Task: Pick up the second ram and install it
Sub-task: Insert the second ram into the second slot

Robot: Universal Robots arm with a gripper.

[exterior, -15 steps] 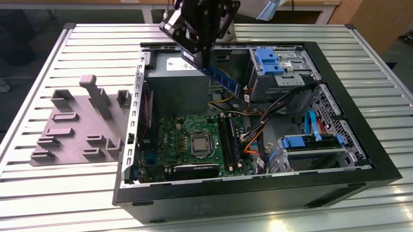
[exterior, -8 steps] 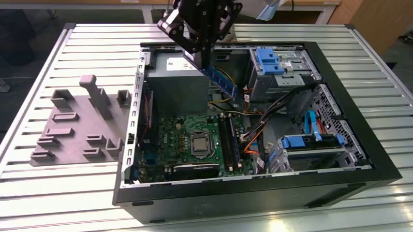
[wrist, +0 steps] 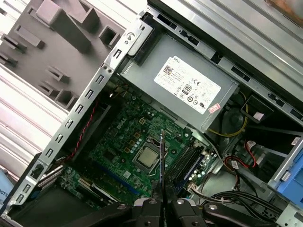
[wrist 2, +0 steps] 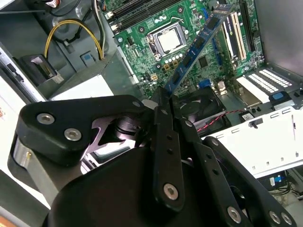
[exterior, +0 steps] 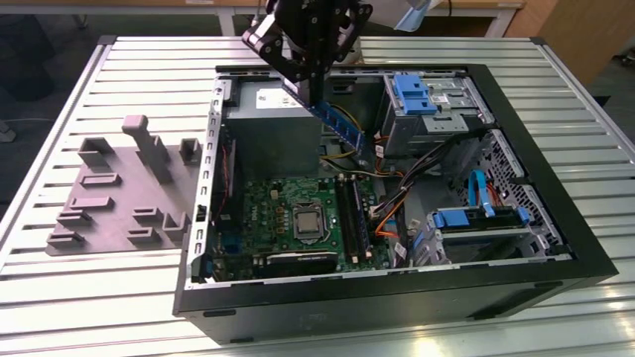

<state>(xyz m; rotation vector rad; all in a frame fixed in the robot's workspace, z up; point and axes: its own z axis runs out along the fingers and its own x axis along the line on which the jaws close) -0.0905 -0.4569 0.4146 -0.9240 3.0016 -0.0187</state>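
Holding the ram (exterior: 343, 128) clenched in the gripper (exterior: 309, 95), I had it tilted well above the motherboard (exterior: 288, 193), clear of its slots (exterior: 353, 216). I judged it needed levelling and lining up along a free slot. Orange cables (exterior: 389, 219) crowded just beside the motherboard, and the power supply (exterior: 270, 111) stood at its far end.

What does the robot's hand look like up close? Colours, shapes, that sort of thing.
The hand is matt black, built from flat plates with rounded corners that overlap like links. Silver screws mark each joint. Two slim, straight fingers run out from the wider plates.
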